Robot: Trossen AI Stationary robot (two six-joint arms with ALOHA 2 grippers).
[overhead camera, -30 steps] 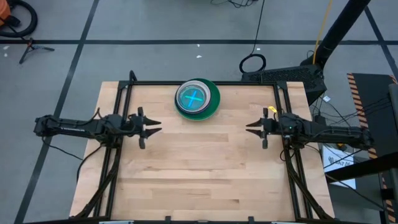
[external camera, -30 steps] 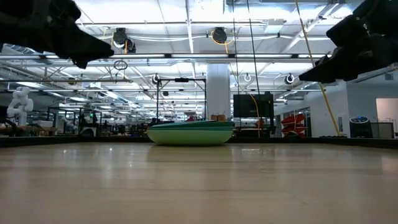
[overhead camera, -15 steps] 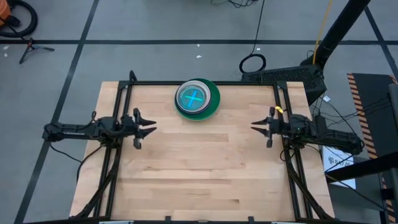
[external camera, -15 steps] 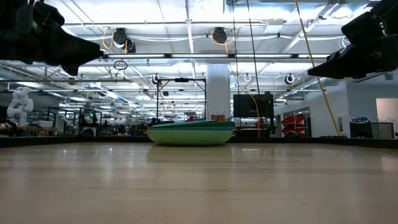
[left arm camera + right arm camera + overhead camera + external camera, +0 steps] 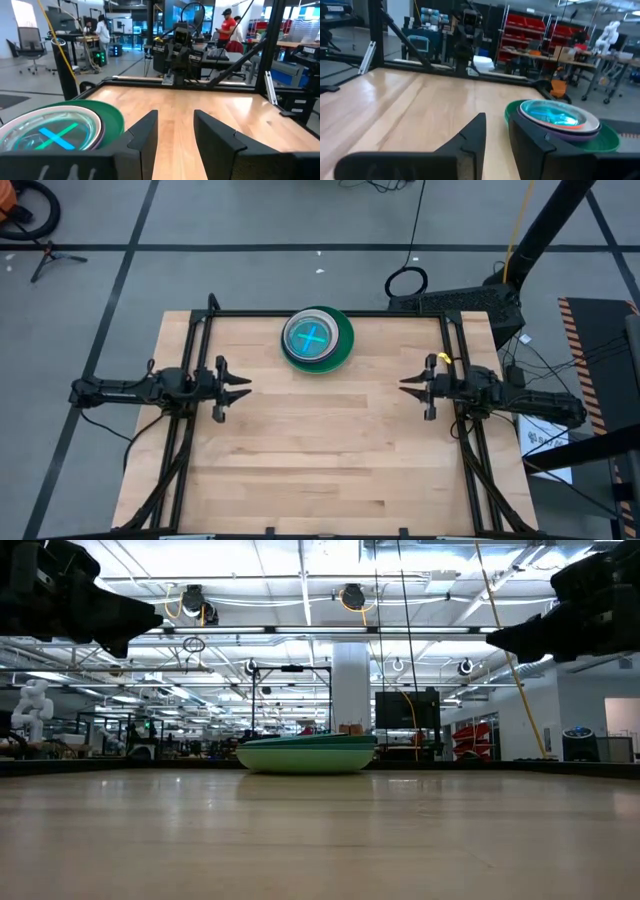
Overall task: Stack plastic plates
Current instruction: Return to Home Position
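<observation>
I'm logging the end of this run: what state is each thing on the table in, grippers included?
plate stack: one nested pile, upright, near the table's far edge, nothing holding it.
left gripper: fingers open, empty, raised over the table's left side.
right gripper: fingers open, empty, raised over the table's right side.

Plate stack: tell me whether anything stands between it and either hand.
Nothing visible does. Only bare table lies between the plate stack and the left hand, and between it and the right hand; both hands are open.
</observation>
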